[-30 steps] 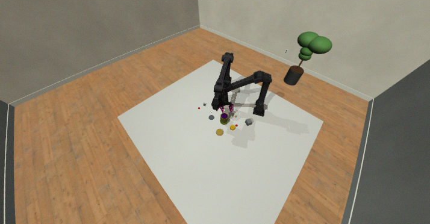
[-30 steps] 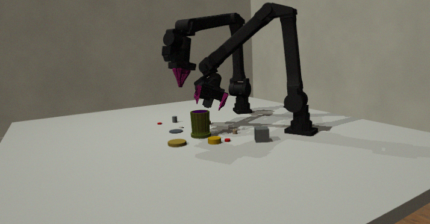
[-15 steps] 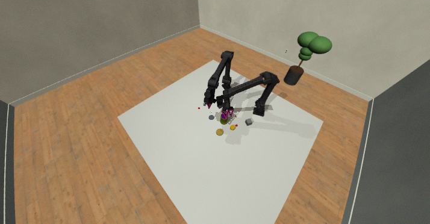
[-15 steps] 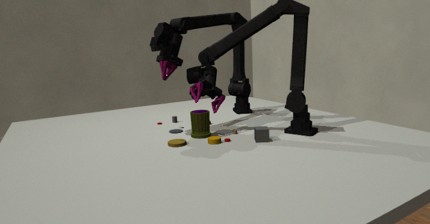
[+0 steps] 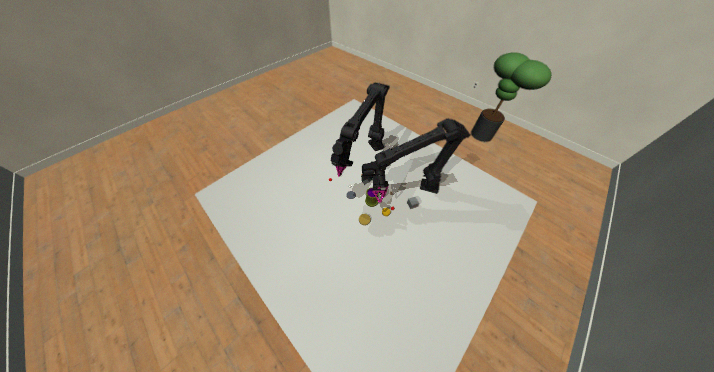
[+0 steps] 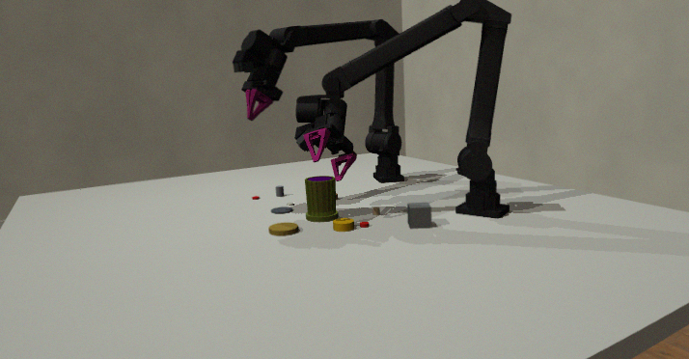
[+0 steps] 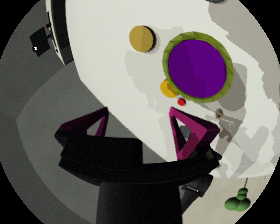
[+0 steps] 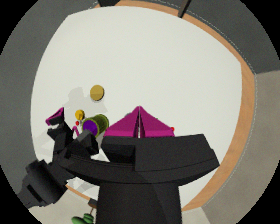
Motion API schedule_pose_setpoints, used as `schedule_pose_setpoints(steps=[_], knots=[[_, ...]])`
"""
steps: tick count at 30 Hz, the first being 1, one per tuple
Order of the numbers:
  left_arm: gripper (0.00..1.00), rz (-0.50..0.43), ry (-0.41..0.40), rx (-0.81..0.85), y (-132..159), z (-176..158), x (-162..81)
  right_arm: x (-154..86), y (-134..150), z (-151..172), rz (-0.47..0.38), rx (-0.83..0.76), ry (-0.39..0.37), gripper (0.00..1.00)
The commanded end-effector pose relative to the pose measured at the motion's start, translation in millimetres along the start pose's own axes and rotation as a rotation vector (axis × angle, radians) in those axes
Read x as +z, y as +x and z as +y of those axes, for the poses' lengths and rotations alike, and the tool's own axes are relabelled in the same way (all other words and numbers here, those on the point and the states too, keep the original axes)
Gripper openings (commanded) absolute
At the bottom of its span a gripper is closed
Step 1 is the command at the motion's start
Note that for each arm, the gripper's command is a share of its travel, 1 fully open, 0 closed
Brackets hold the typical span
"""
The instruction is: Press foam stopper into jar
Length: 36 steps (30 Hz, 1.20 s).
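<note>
Olive-green and ribbed, the jar stood upright on the pale table, near the centre of the exterior frame. The purple foam stopper sat inside its mouth, showing as a thin sliver in the exterior view and filling the opening in the left wrist view. It did not plainly stick up past the rim, so much of the pressing looked to be done, though whether its top lay level or a touch low could not be told. The left claw was spread wide above the jar and a little to the right of it in the exterior frame, with nothing between its fingers. The right claw was closed on nothing, raised well apart toward the upper left of that frame. Neither one touched the foam, so its height seemed to be the released one. What remained, by judgement, was a close check of that height, perhaps one small further press, and confirming that the jar stood on its starting spot, which these views alone did not settle.
</note>
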<state>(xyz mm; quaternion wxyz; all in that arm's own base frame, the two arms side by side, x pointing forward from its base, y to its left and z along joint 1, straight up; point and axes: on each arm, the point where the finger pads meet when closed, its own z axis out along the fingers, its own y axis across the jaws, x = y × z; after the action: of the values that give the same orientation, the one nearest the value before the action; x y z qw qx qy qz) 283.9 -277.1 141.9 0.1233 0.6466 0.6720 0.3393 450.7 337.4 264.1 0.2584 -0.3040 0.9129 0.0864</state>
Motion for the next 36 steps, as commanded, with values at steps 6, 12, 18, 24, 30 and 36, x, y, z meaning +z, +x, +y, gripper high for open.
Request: schedule_pose_setpoints(steps=[6, 12, 18, 24, 30, 36], knots=[[0.98, -0.067, 0.008, -0.226, 13.8, 31.8, 6.3, -32.0, -22.4, -34.9, -0.136, 0.046, 0.037, 0.00], [0.98, -0.136, 0.022, -0.443, 31.5, 60.7, 15.9, -48.0, -31.8, -69.3, -0.231, 0.095, 0.078, 0.00], [0.98, -0.235, 0.017, -0.719, 60.7, 100.9, 23.4, -77.0, -42.2, -114.5, -0.364, 0.146, 0.135, 0.00], [0.98, -0.320, -0.006, -0.916, 86.3, 131.8, 25.5, -100.3, -50.9, -147.5, -0.466, 0.182, 0.184, 0.00], [0.98, -0.463, -0.079, -1.160, 112.3, 218.1, 19.0, -131.6, -44.1, -186.2, -0.583, 0.219, 0.254, 0.00], [0.98, -0.584, -0.167, -1.346, 153.8, 275.6, 13.7, -167.2, -39.0, -223.5, -0.696, 0.254, 0.330, 0.00]])
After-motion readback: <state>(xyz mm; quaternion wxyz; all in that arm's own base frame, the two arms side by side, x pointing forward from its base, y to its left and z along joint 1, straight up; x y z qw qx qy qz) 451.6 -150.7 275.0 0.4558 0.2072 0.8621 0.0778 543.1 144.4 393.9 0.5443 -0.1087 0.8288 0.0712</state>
